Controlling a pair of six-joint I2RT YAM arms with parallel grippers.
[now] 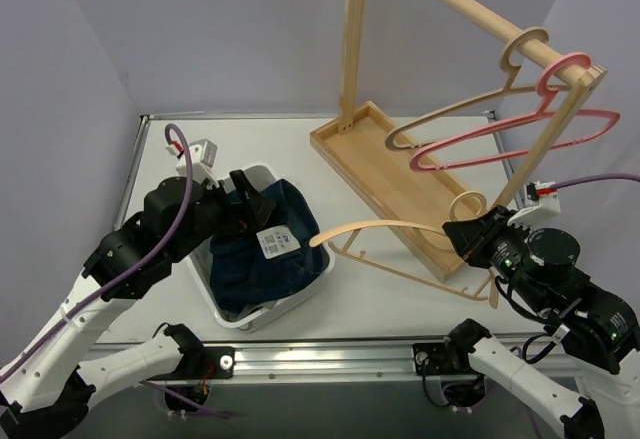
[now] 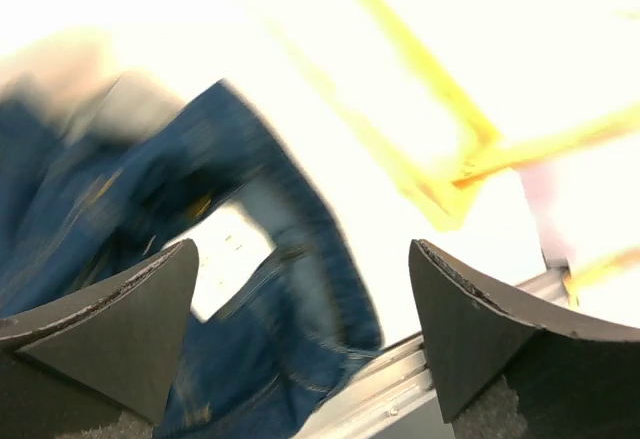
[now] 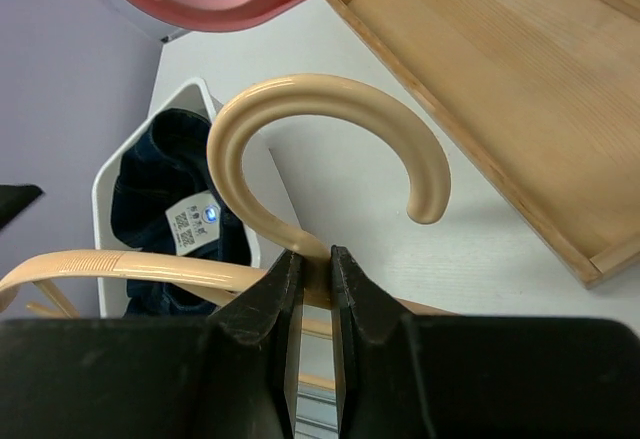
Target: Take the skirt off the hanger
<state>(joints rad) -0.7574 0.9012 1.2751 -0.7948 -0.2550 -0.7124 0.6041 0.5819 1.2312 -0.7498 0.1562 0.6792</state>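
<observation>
Skirt [image 1: 265, 254] is off the hanger [image 1: 385, 223] - I'd call the main step done. The denim sits bunched in the white basket [image 1: 262, 316] at the left of the tabletop [image 1: 300, 154], white tag [image 1: 275, 240] facing up. One edge laps over the basket's right rim, and no part of the cloth touches the hanger.

Right gripper [image 3: 315, 269]: jaws clamped on the hanger's neck just below the hook, plain in the right wrist view. The hanger is bare wood, held off the tabletop in front of the rack's wooden tray [image 1: 365, 169], with its long arm reaching left toward the basket. I can't see any clips or cloth on it.

Left gripper [image 2: 300, 329]: jaws apart and holding nothing. It hangs right over the skirt in the basket. The left wrist view is smeared, but both fingers [image 2: 120, 329] show with a wide gap between them and blue denim below. From the top view I can't tell whether the fingers touch the cloth.

What's left, as I judge it: little. Maybe lift the left arm clear and park the bare hanger, either down on the tabletop or back on the rail beside the pink hanger [image 1: 500, 134] and the wooden one. The task line only asks for removal - so that part is tidying.
</observation>
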